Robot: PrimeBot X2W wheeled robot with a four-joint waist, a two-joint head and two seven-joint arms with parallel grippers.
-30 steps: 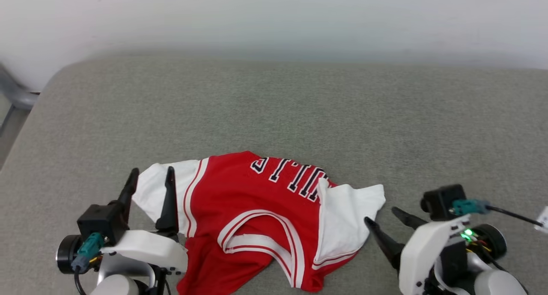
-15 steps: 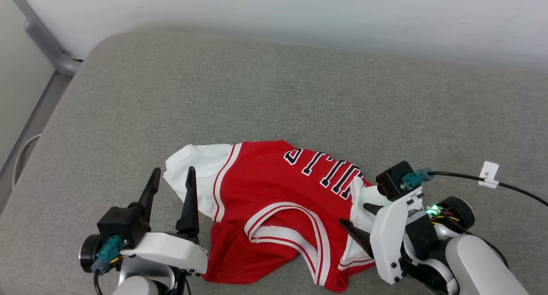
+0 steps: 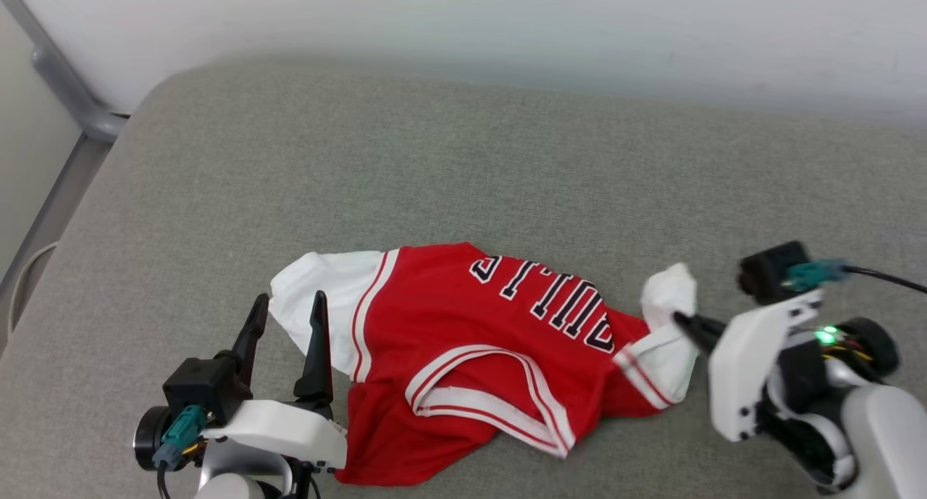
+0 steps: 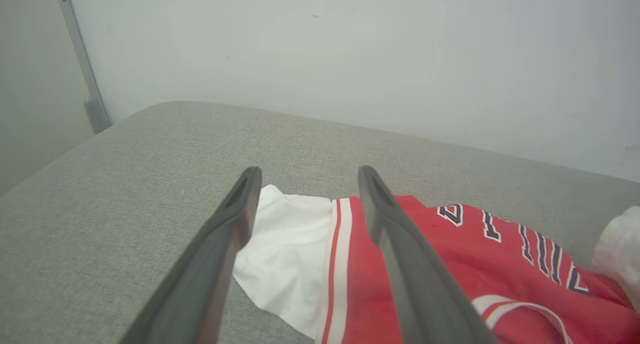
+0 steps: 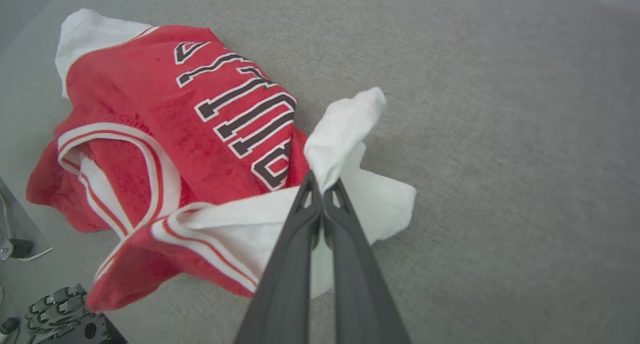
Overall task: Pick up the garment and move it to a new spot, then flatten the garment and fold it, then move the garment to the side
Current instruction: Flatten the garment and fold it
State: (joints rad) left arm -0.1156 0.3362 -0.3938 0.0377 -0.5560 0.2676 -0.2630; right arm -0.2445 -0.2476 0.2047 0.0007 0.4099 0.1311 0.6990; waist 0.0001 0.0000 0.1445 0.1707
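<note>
The garment (image 3: 463,340) is a red jersey with white sleeves and black lettering, lying crumpled on the grey cushion, collar toward me. My right gripper (image 3: 684,319) is shut on its right white sleeve (image 5: 345,129), which stands lifted and bunched above the fingertips. My left gripper (image 3: 290,314) is open, hovering at the left white sleeve (image 4: 285,254) with nothing between its fingers (image 4: 235,224). The lettering (image 5: 240,109) reads upside down from my side.
A wide grey cushion (image 3: 463,166) stretches behind and to the right of the garment. A pale wall (image 3: 507,21) runs along the back. A grey metal bar (image 3: 65,86) stands at the far left edge.
My right gripper shut on the right white sleeve and pulled it out to the right, uncovering more of the lettering. The left gripper stays open by the left sleeve.
</note>
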